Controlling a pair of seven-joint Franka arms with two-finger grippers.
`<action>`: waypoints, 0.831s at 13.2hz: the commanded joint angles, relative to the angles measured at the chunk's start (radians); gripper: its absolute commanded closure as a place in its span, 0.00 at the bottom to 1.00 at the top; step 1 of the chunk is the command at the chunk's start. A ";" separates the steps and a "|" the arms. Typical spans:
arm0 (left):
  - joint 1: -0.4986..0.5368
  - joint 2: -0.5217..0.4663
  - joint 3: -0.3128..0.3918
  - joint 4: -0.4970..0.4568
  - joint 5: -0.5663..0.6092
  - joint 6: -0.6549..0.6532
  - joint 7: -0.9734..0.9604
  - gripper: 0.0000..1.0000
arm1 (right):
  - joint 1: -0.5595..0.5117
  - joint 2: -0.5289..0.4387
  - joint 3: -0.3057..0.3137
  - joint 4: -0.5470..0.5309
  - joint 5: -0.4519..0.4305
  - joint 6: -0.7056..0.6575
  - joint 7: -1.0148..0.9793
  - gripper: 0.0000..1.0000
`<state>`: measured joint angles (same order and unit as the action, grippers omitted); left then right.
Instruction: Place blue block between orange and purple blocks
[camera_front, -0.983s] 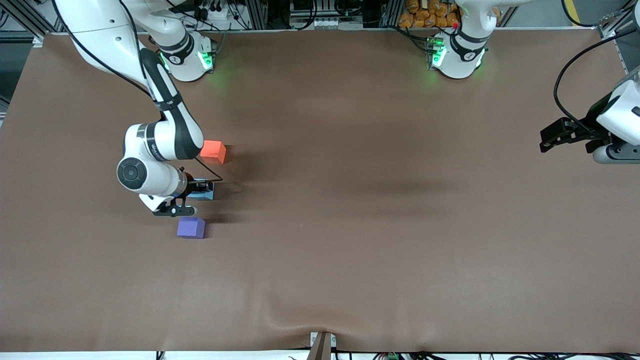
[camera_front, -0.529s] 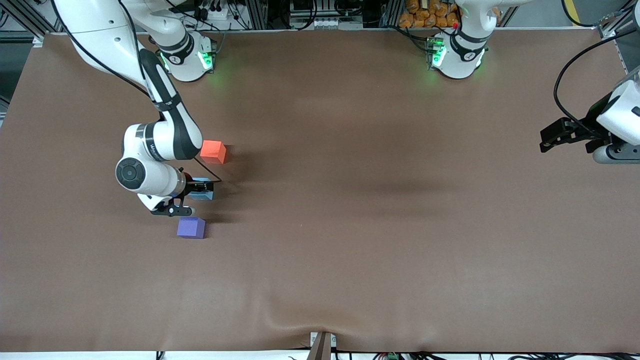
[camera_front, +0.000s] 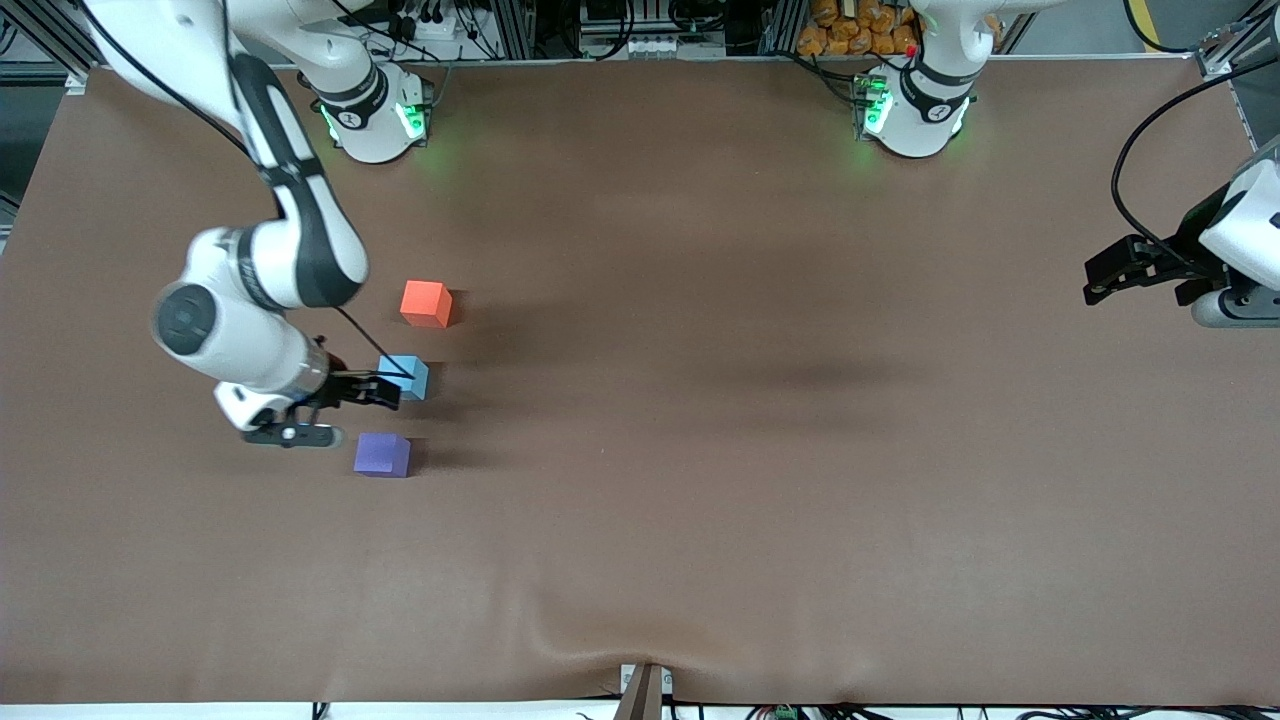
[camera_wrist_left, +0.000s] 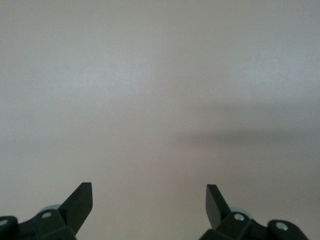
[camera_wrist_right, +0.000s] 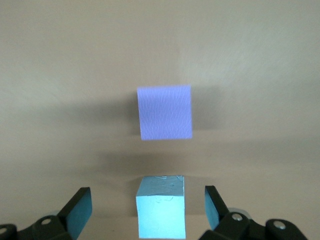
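The blue block (camera_front: 404, 377) sits on the table between the orange block (camera_front: 426, 303) and the purple block (camera_front: 382, 455), apart from both. The orange one is farther from the front camera, the purple one nearer. My right gripper (camera_front: 386, 390) is open and empty, just off the blue block toward the right arm's end of the table. In the right wrist view the blue block (camera_wrist_right: 161, 207) lies between the spread fingers (camera_wrist_right: 80, 210) of my right gripper (camera_wrist_right: 148, 200) without touching them, with the purple block (camera_wrist_right: 165, 112) past it. My left gripper (camera_front: 1100, 280) waits open and empty at the left arm's end (camera_wrist_left: 149, 192).
The brown table cover (camera_front: 700, 450) has a wrinkle at its front edge (camera_front: 600, 650). Both arm bases (camera_front: 375, 110) stand along the edge farthest from the front camera. The left wrist view shows only bare cover.
My right gripper has drawn off the blue block toward the right arm's end of the table. The block stays where it was. The left arm has hardly moved.
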<state>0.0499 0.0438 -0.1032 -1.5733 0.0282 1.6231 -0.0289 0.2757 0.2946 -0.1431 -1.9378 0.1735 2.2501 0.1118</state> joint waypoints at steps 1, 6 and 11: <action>0.005 -0.037 -0.010 -0.002 -0.014 -0.037 0.001 0.00 | -0.049 -0.124 -0.009 -0.009 -0.014 -0.062 -0.009 0.00; 0.007 -0.088 -0.036 -0.005 -0.016 -0.051 0.003 0.00 | -0.187 -0.238 -0.013 0.085 -0.054 -0.282 -0.174 0.00; 0.007 -0.096 -0.036 0.004 -0.016 -0.081 0.012 0.00 | -0.243 -0.313 0.006 0.288 -0.114 -0.622 -0.193 0.00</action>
<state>0.0488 -0.0395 -0.1359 -1.5711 0.0281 1.5655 -0.0293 0.0589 0.0086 -0.1720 -1.7309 0.0917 1.7363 -0.0758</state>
